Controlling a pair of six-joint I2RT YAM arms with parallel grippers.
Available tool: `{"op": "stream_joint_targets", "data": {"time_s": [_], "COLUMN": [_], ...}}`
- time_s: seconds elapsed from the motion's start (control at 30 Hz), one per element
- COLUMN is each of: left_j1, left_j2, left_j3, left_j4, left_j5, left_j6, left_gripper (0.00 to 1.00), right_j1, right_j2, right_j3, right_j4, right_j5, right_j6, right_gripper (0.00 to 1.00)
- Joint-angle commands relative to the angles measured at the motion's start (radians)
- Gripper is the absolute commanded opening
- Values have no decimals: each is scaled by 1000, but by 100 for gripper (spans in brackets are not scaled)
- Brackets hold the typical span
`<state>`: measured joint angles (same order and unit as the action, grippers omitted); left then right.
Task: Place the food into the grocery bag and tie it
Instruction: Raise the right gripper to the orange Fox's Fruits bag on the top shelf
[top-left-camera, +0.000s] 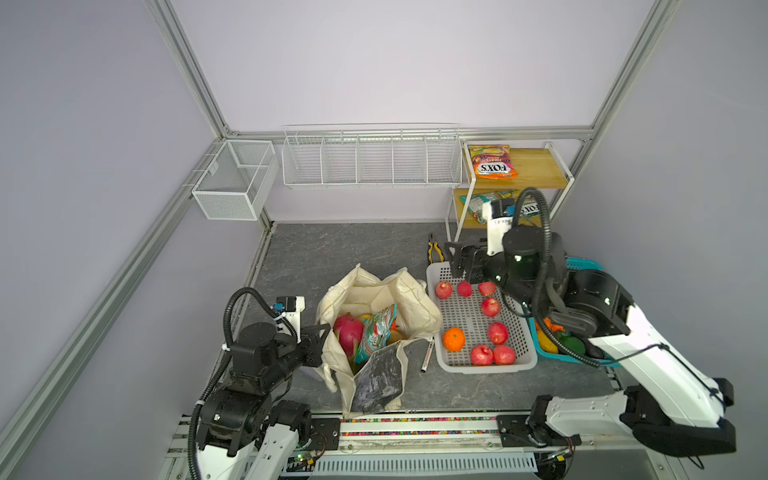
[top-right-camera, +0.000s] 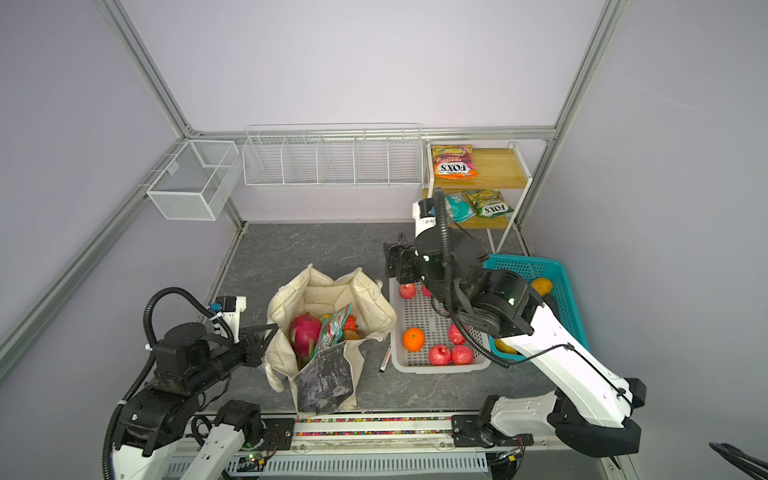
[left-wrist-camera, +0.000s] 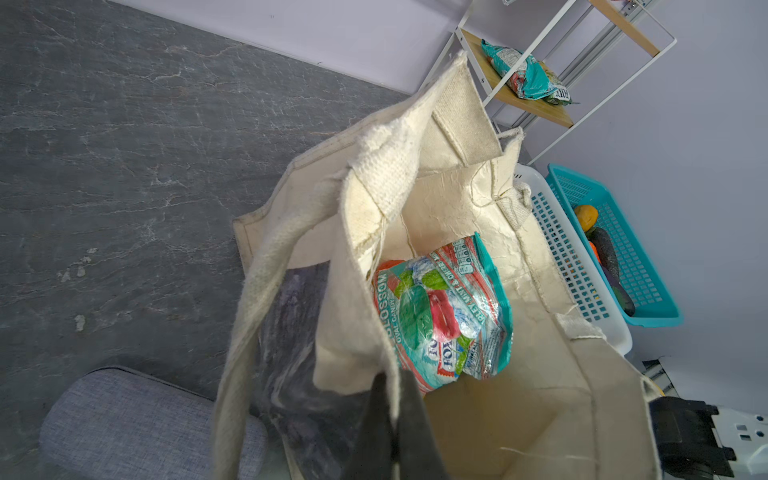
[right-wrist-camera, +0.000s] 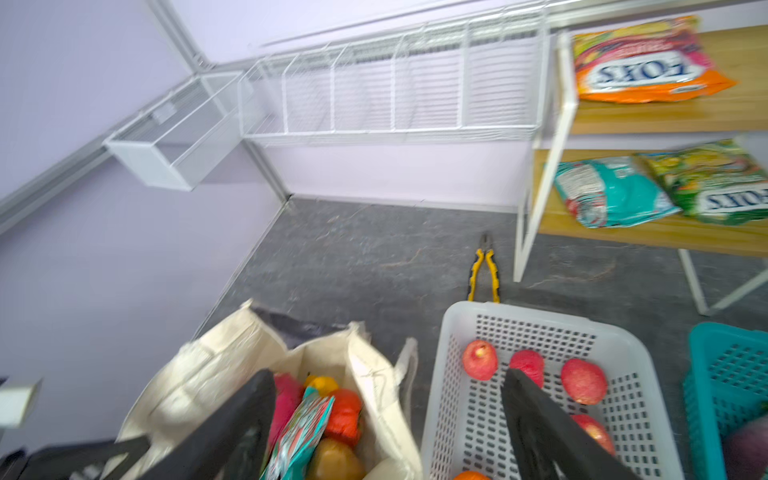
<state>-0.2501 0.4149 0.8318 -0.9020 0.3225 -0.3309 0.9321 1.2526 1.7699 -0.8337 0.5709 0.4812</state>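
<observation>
The cream grocery bag (top-left-camera: 415, 299) (top-right-camera: 365, 299) stands open at the middle of the table. Inside it are a magenta dragon fruit (top-left-camera: 347, 330), a teal snack packet (top-left-camera: 376, 332) (left-wrist-camera: 440, 307) and orange and yellow fruit (right-wrist-camera: 345, 411). My left gripper (top-left-camera: 323, 332) (left-wrist-camera: 395, 374) is shut on the bag's near-left rim, with cream cloth pinched between its fingers. My right gripper (top-left-camera: 457, 257) (right-wrist-camera: 386, 374) hangs open and holds nothing, above the far end of the white basket (top-left-camera: 486, 368). An orange FOX'S packet (top-left-camera: 492, 162) lies on the upper shelf, and a teal packet (top-right-camera: 459, 205) lies on the lower one.
The white basket holds several red apples and an orange (top-left-camera: 454, 338). A teal basket (top-right-camera: 561, 291) with produce stands to its right, under my right arm. Yellow pliers (top-left-camera: 434, 245) lie behind the white basket, and a pen (top-left-camera: 427, 355) lies beside the bag. Wire baskets (top-left-camera: 370, 160) hang on the back wall.
</observation>
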Motion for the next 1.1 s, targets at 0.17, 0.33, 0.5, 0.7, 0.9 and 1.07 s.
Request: {"op": "stream_joint_targets", "data": {"time_s": [0.17,0.33,0.5,0.7,0.9,1.07], "left_j1": [-8,-8,-8,-8,-8,-8], "left_j2": [-23,-32,-39,-47,-41,-42], "left_j3": [3,3,2,2,2,0], "left_j4": [17,17,17,19,20,21], "left_j5": [32,32,37,42,49,53], "left_j6": [10,10,12,13,15,16], "left_gripper": [0,0,0,0,0,0], "right_j1": [-302,-463,-580,-698,-781,-814], "right_j2": [-16,15,96,193,355,513], "right_j3": [80,103,160,207,317,439], "right_j4": [17,42,28,29,64,96], "right_j5": [-143,-271,-391,-492,-556,-605], "right_j6": [110,217,268,315,308,285], "right_gripper": [92,97,93,88,82,76]}}
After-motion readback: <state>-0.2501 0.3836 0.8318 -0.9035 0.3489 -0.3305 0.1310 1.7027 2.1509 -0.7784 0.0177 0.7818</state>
